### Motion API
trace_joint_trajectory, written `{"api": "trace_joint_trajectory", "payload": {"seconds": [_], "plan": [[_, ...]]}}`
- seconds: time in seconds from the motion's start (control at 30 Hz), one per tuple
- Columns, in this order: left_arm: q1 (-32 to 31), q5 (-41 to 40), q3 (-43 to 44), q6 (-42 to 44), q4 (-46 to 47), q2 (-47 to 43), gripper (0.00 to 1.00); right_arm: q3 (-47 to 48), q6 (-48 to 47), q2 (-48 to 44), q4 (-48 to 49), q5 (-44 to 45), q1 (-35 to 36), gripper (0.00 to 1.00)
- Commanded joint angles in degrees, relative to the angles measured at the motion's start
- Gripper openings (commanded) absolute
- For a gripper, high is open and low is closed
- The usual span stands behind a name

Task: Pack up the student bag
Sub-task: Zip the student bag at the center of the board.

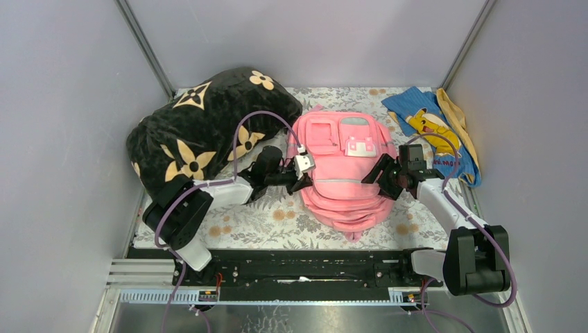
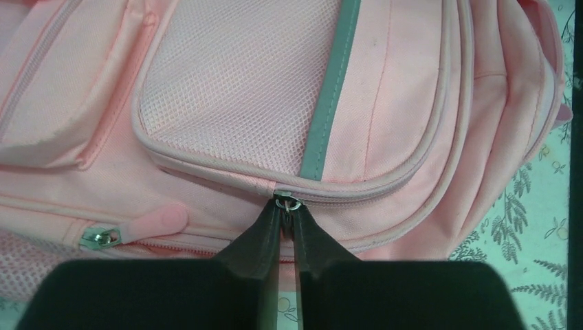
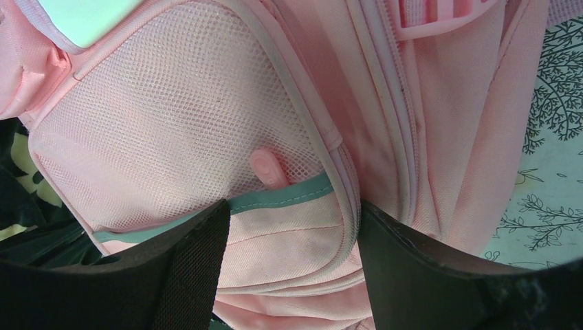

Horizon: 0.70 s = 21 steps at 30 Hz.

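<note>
The pink student bag lies flat in the middle of the table, between my two grippers. At the bag's left side, my left gripper has its jaws pinched together on the small metal zip pull of the mesh front pocket. My right gripper is at the bag's right side. In the right wrist view its jaws stand wide apart, and the grey-trimmed corner of the front pocket fills the gap from finger to finger.
A big black pillow with tan flowers leans against the bag's left side, behind my left arm. A blue cloth with a yellow cartoon figure lies at the back right. A second, pink zip tab sits left of the held one.
</note>
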Motion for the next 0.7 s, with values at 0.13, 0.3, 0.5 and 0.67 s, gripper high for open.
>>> {"api": "trace_joint_trajectory", "payload": {"seconds": [0.13,0.3,0.5,0.67], "plan": [[-1.3,0.5,2.5,2.3,-6.7,-0.7,0.00,-1.0,1.4,-1.1,3.6,-3.4,0.5,0.73],[-3.1,-0.3,2.6,2.5,-13.8,-3.0,0.00,-2.6,4.1,-2.3,5.9,-3.1,0.5,0.74],[-7.8,-3.5,2.0,-0.7,-17.5,-4.0,0.00,-7.9,8.1,-2.8,12.3,-5.6,0.4,0.74],[-12.0,-3.3,2.6,-7.6,-14.7,-2.7,0.00,-10.3,9.1,-2.6,15.1,-6.9,0.5,0.74]]}}
